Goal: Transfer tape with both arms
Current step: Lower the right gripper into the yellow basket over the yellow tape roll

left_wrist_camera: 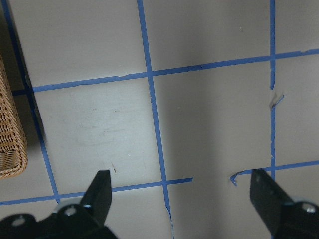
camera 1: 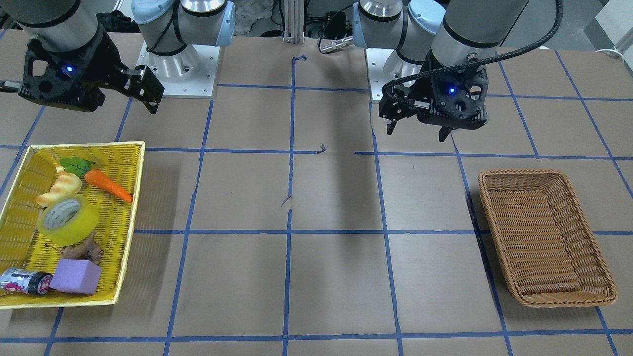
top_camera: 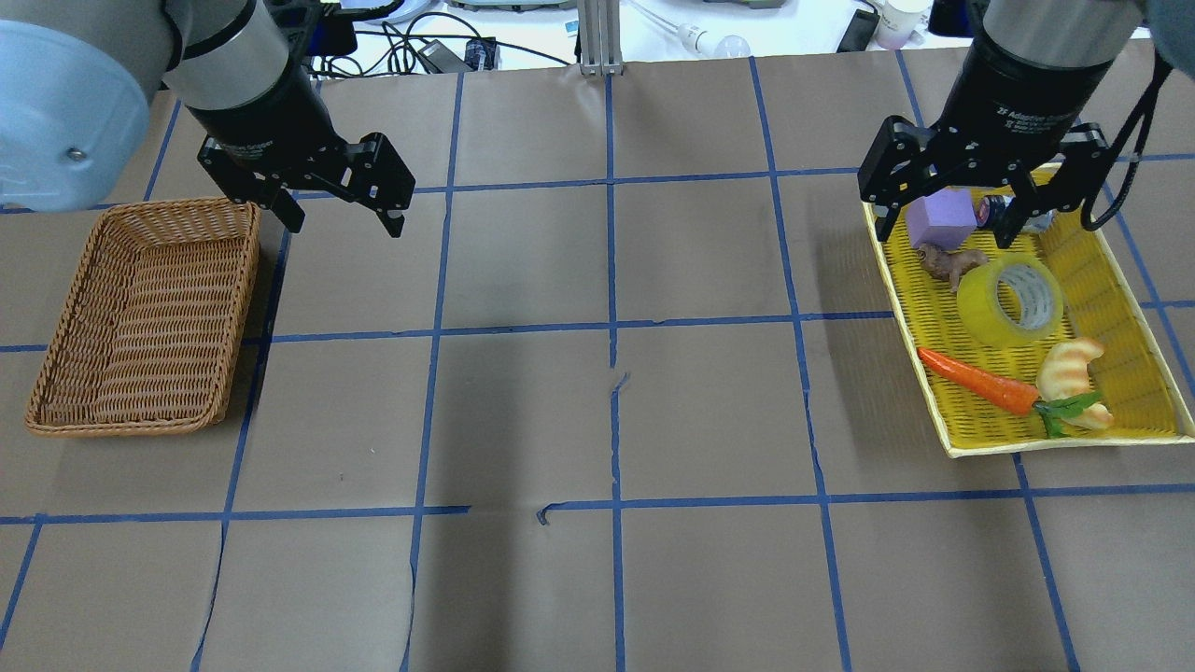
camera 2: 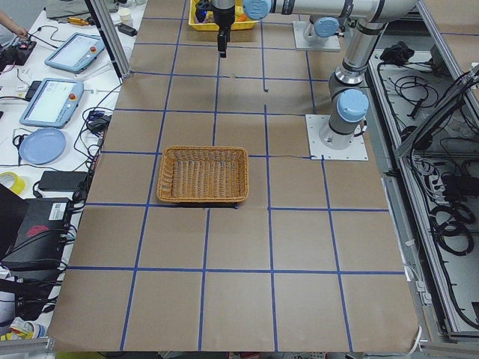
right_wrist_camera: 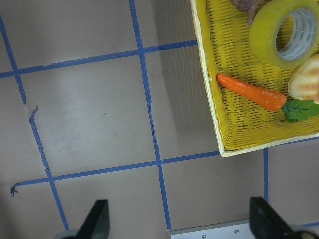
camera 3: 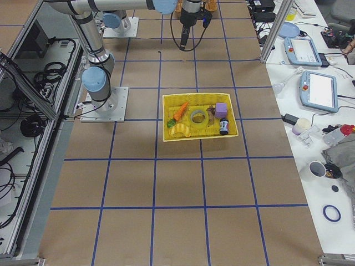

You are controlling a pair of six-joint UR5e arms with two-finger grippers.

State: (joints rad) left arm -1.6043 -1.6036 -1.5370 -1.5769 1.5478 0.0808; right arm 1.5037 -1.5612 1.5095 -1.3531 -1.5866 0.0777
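Note:
The tape (top_camera: 1010, 301), a yellow translucent roll with a white printed core, lies on its side in the yellow basket (top_camera: 906, 329) on my right. It also shows in the front view (camera 1: 67, 220) and at the top right of the right wrist view (right_wrist_camera: 284, 32). My right gripper (top_camera: 938, 224) is open and empty. It hangs high over the basket's far end, apart from the tape, and its fingers frame the right wrist view (right_wrist_camera: 179, 206). My left gripper (top_camera: 345, 224) is open and empty above bare table beside the wicker basket (top_camera: 168, 207).
The yellow basket also holds a carrot (top_camera: 976, 381), a croissant (top_camera: 1069, 366), a purple block (top_camera: 941, 219), a ginger root (top_camera: 948, 264) and a small dark can (camera 1: 24, 282). The wicker basket (camera 1: 524, 173) holds nothing. Blue tape lines grid the brown table.

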